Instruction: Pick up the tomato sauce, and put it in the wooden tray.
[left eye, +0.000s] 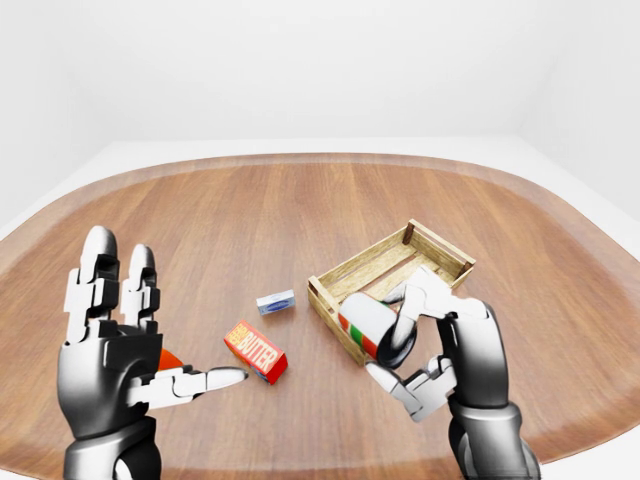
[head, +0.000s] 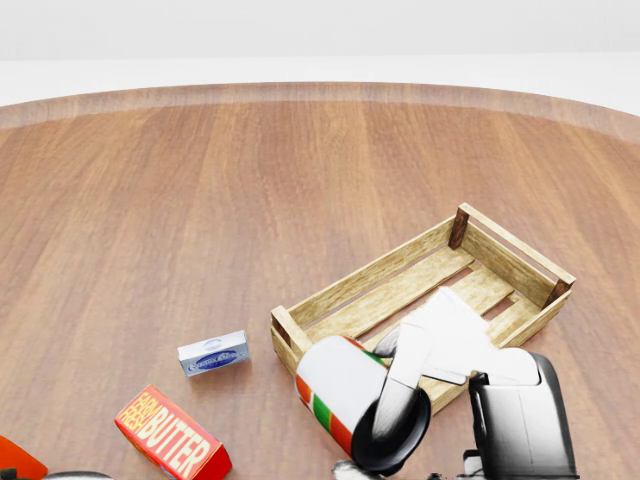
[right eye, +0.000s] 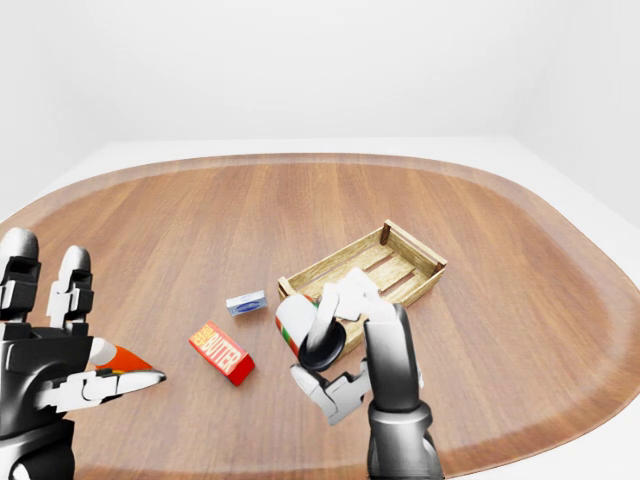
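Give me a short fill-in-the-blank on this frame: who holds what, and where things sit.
1. The tomato sauce can is held by the robot's ____ hand.
2. The wooden tray holds ____ items on its slats.
3. The left hand has its fingers ____.
4. In the head view, the butter box lies to the ____ of the tray.

Missing words: right; no; open; left
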